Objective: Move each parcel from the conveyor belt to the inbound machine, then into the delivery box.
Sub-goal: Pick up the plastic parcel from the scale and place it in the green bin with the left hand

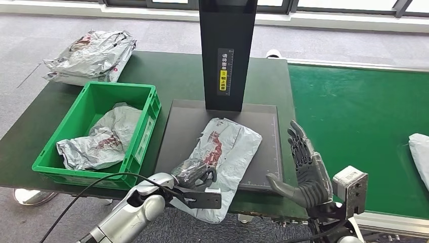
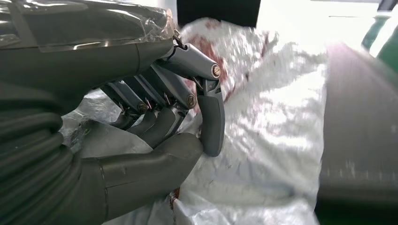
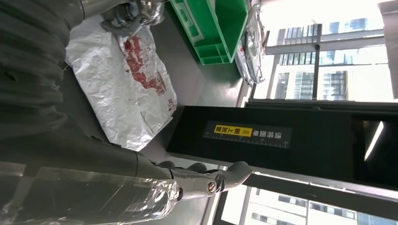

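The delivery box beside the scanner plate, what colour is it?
Bright green delivery box, clearest in the head view.

The left hand (image 1: 196, 174) hides the near part of the parcel (image 1: 225, 152); another parcel (image 1: 420, 157) is cut off on the conveyor belt (image 1: 354, 111).

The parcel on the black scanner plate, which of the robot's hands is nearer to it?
Left. The left hand grips the near end of the parcel on the scanner plate. The right hand is open, off the parcel's right side, not touching it.

grey carpet (image 1: 30, 45), windows (image 3: 328, 70) (bright)
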Controlling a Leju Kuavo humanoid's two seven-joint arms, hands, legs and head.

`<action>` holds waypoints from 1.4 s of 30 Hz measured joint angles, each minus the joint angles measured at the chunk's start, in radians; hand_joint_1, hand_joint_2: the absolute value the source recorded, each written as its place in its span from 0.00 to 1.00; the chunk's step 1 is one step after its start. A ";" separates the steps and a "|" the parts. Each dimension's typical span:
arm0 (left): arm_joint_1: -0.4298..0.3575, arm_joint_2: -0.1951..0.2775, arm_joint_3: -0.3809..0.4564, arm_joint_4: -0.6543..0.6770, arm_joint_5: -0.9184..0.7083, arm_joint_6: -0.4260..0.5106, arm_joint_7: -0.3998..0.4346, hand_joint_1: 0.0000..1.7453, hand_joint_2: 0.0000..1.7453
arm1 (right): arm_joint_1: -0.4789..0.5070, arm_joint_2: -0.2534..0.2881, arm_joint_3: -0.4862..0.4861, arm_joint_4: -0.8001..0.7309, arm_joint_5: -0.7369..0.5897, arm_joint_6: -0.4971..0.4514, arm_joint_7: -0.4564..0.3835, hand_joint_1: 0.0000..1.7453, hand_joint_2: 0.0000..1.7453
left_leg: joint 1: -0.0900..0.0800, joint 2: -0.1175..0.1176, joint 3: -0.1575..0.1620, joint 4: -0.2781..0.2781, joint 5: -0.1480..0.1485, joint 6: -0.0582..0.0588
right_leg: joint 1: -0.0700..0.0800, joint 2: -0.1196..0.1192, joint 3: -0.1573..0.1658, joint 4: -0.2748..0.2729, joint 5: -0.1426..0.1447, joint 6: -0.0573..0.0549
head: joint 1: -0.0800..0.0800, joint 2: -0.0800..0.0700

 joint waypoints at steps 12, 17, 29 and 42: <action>-0.061 0.034 0.135 -0.180 0.048 0.091 0.016 1.00 1.00 | 0.033 0.002 -0.026 -0.032 0.002 -0.017 -0.004 0.00 1.00 | 0.000 0.000 0.000 0.000 0.000 0.000 | 0.000 0.000 0.000 0.000 0.000 0.000 | 0.000 0.000; -0.086 0.039 0.166 -0.222 0.051 0.113 0.017 1.00 1.00 | 0.033 0.010 -0.035 -0.035 0.003 -0.018 -0.004 0.00 1.00 | 0.000 0.000 0.000 0.000 0.000 0.000 | 0.000 0.000 0.000 0.000 0.000 0.000 | 0.000 0.000; -0.203 0.040 0.207 -0.229 -0.010 0.188 0.076 1.00 1.00 | 0.032 0.025 -0.061 -0.037 0.011 -0.019 -0.010 0.00 1.00 | 0.000 0.000 0.000 0.000 0.001 0.000 | 0.000 0.000 0.000 0.000 0.000 0.000 | 0.000 0.000; -0.319 0.075 0.332 -0.173 -0.101 0.243 0.127 1.00 1.00 | 0.048 0.025 -0.093 -0.037 0.004 -0.060 -0.044 0.00 1.00 | 0.000 0.000 0.000 0.000 0.001 -0.001 | 0.000 0.000 0.000 0.001 0.001 -0.001 | 0.000 0.000</action>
